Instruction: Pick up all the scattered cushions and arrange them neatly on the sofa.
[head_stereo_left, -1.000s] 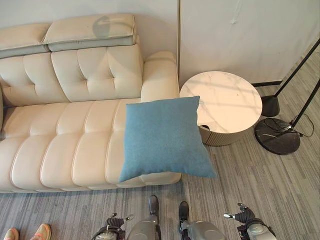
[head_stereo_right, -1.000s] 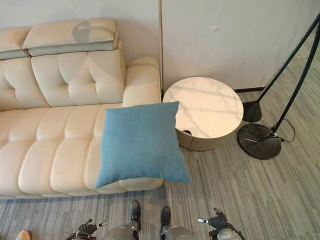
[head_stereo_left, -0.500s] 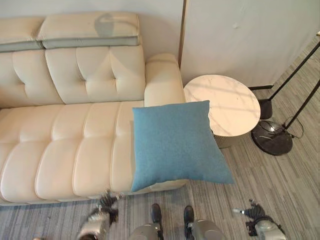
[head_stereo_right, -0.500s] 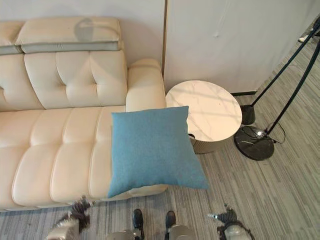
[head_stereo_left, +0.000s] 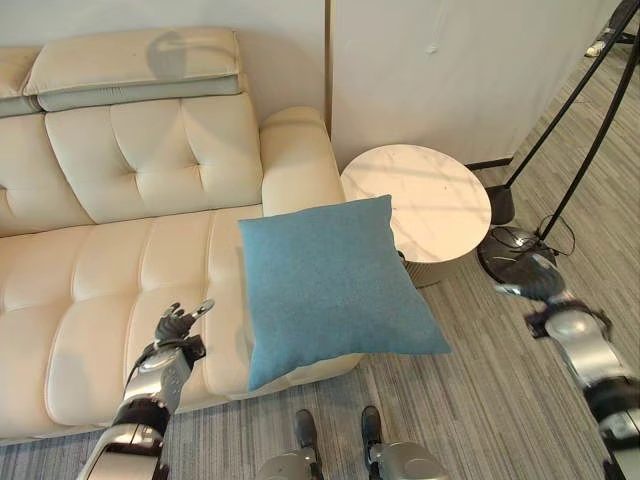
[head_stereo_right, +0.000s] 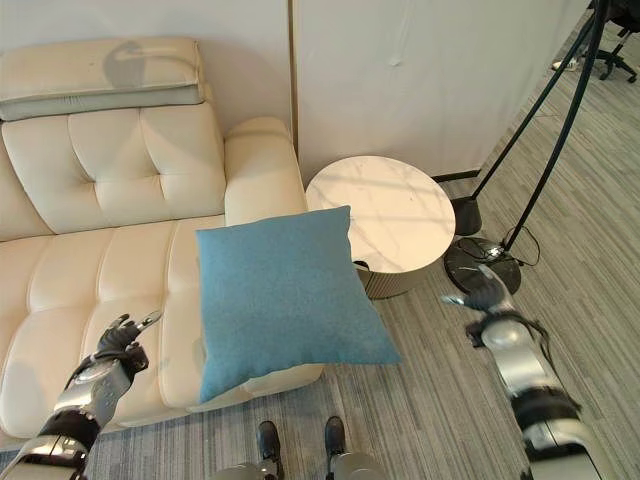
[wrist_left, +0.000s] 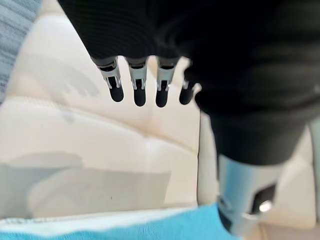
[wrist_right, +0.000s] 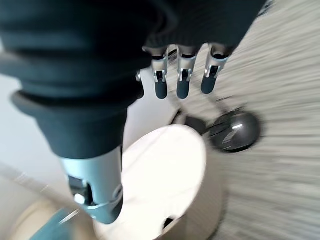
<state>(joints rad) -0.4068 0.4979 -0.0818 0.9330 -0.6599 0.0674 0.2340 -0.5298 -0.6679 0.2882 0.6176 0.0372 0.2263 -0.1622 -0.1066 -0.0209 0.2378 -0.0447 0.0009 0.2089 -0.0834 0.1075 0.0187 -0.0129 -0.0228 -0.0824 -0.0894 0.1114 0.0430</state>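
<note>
A blue square cushion (head_stereo_left: 335, 285) lies on the right end of the cream sofa (head_stereo_left: 110, 270), its right corner hanging over the seat's front edge toward the floor. My left hand (head_stereo_left: 176, 325) hovers open above the seat, a short way left of the cushion (wrist_left: 150, 230), holding nothing. My right hand (head_stereo_left: 532, 279) is raised open over the floor to the right of the cushion (head_stereo_right: 285, 295), near the lamp base, and holds nothing. The right hand's fingers (wrist_right: 181, 82) are to the right of the round table.
A round white side table (head_stereo_left: 415, 210) stands between the sofa arm and the wall. A black floor lamp base (head_stereo_left: 505, 250) with slanted poles sits on the grey striped carpet (head_stereo_right: 430, 390) at the right. A white wall panel (head_stereo_left: 440, 70) stands behind.
Both arms have risen from low at the picture's bottom: the left hand now over the sofa seat, the right out beside the lamp base. The camera has shifted; the cushion has not moved.
</note>
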